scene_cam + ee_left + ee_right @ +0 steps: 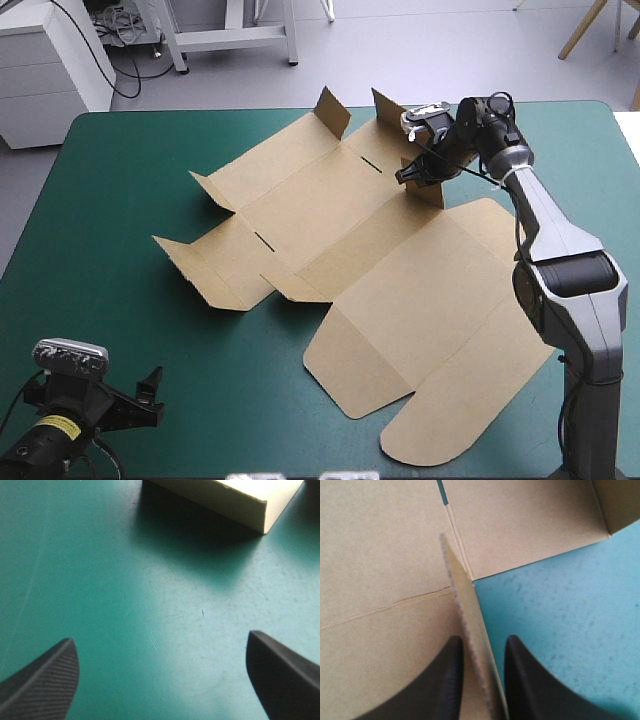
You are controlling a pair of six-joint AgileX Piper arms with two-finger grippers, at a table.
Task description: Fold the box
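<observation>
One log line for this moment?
right gripper: closing on raised flap of unfolded brown cardboard box | left gripper: open over teal-green cover

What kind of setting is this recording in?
Probably a robotics lab bench: a table with a teal-green cover, the right gripper closing on a raised flap of the brown box, the left gripper open over the cover.

Desk with teal-green cover (120,180), rounded far corners. One thing on it: the box (400,270), a cut sheet of brown board, spread mostly flat from mid-desk toward the right edge. Small side flaps tilt up at its far and left ends. Two rounded flaps lie flat toward the near edge.
</observation>
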